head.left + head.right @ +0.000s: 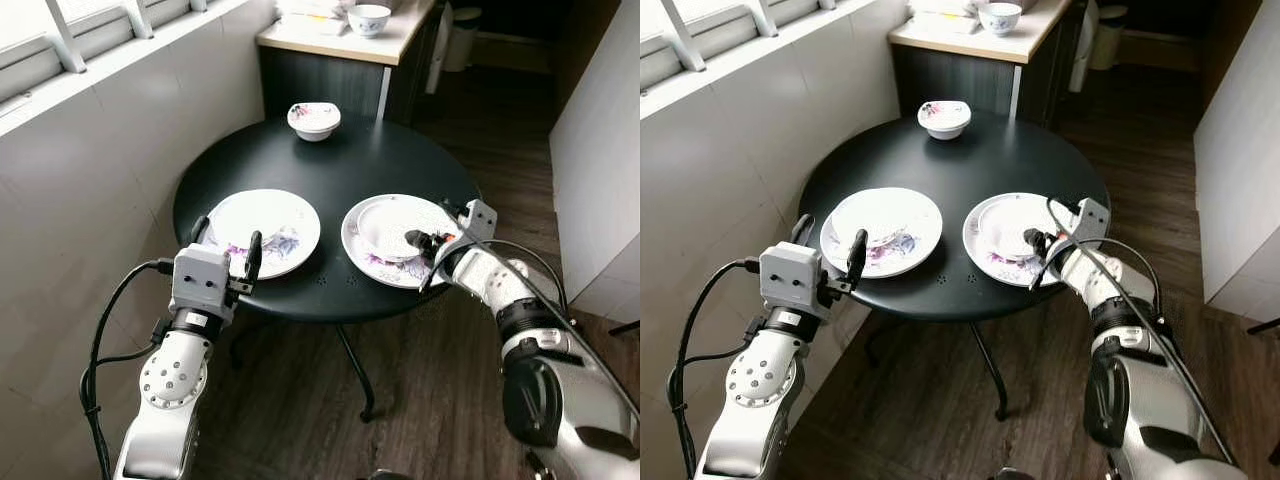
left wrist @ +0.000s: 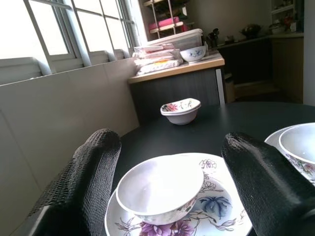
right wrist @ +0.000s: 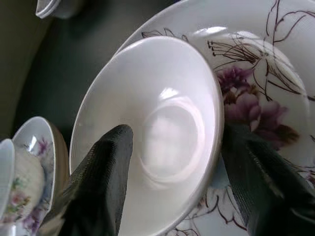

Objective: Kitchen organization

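A round black table (image 1: 385,160) carries two floral plates, each with a white bowl on it. My left gripper (image 1: 228,240) is open at the table's front-left edge, just short of the left plate (image 1: 292,246) and its bowl (image 2: 160,189). My right gripper (image 1: 430,225) is open over the right plate (image 1: 375,263). One finger reaches inside that plate's bowl (image 3: 162,123) and the other stays outside the rim, above the plate. A small floral bowl (image 1: 314,119) stands at the table's far side.
A tiled wall with a window ledge runs close along the left of the table. Behind it is a dark cabinet with a pale counter (image 1: 330,42) holding a bowl (image 1: 369,18) and packets. A white bin (image 1: 462,38) stands further back and a white cabinet (image 1: 600,150) at right.
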Robot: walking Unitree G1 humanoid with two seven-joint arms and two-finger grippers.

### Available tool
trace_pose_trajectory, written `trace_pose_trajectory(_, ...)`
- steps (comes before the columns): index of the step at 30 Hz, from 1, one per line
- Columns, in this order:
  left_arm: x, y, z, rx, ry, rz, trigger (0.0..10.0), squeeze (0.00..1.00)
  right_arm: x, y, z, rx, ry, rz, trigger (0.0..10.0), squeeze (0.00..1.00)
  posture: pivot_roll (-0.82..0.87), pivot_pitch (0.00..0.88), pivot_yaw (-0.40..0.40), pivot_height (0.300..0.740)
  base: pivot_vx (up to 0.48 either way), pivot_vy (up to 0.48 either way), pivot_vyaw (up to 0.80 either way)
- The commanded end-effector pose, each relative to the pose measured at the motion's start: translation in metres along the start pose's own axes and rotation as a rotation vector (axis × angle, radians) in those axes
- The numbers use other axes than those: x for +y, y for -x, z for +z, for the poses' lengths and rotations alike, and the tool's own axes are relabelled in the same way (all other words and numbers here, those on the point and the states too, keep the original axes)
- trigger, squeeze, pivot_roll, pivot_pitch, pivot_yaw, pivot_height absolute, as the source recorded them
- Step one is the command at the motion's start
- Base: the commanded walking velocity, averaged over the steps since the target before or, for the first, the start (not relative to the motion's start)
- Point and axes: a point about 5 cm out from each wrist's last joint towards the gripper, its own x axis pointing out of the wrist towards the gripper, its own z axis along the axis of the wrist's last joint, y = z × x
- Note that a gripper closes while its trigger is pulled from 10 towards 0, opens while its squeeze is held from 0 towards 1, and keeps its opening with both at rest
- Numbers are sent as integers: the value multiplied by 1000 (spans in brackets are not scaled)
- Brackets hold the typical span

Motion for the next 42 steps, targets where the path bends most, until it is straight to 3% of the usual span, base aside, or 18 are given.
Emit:
trace_pose_trajectory(1,0,0,1,3,-11,2,10000,0,-2,0,1,0,-56,-12,10000,0,-4,3,-26,740,0,0,0)
trace_pose_trajectory(8,-1,-1,-1,11,-12,-3,10000,0,-5,-1,-2,32,-146,-35,10000,0,-5,0,-26,740,0,0,0)
trace_pose_trajectory(9,-1,0,-2,11,-12,-3,10000,0,-5,-2,-3,35,-148,-36,8784,0,-5,0,-26,740,0,0,0)
trace_pose_trajectory(10,-1,0,-2,12,-13,-3,10000,0,-5,-2,-3,35,-148,-37,8784,0,-5,0,-26,740,0,0,0)
trace_pose_trajectory(11,0,0,-2,13,-13,-4,10000,0,-5,-2,-4,39,-152,-38,6549,0,-4,0,-26,740,0,0,0)
trace_pose_trajectory(12,0,0,-2,13,-13,-4,10000,0,-5,-2,-4,39,-152,-38,6549,0,-4,0,-26,740,0,0,0)
trace_pose_trajectory(13,0,0,-2,15,-15,-4,10000,0,-5,-2,-5,41,-163,-42,4745,0,-5,0,-24,740,0,0,0)
trace_pose_trajectory(15,0,-1,-3,17,-15,-5,10000,0,-6,-3,-5,38,-171,-46,4745,0,-5,0,-24,740,0,0,0)
trace_pose_trajectory(16,0,0,-3,19,-16,-6,10000,0,-6,-3,-5,37,-174,-52,745,0,-4,0,-25,740,0,0,0)
trace_pose_trajectory(17,0,0,-3,20,-17,-7,10000,0,-6,-3,-5,37,-175,-56,39,0,-4,0,-25,740,0,0,0)
trace_pose_trajectory(28,-1,0,-6,30,-23,-12,10000,0,-9,-3,-5,27,-181,-75,0,0,-4,0,-23,740,0,0,0)
trace_pose_trajectory(35,-2,0,-6,34,-22,-7,10000,0,-8,-3,1,-36,-103,-69,0,0,1,0,-27,740,0,0,0)
trace_pose_trajectory(39,-1,0,-5,35,-23,-3,10000,0,3,-1,18,-177,15,11,0,0,4,0,-28,740,0,0,0)
trace_pose_trajectory(41,0,0,-5,35,-24,0,10000,0,20,5,36,-335,121,90,0,0,3,0,-27,740,0,0,0)
trace_pose_trajectory(42,1,0,-5,35,-23,2,10000,0,33,10,43,-417,239,139,0,0,-2,0,-25,740,0,0,0)
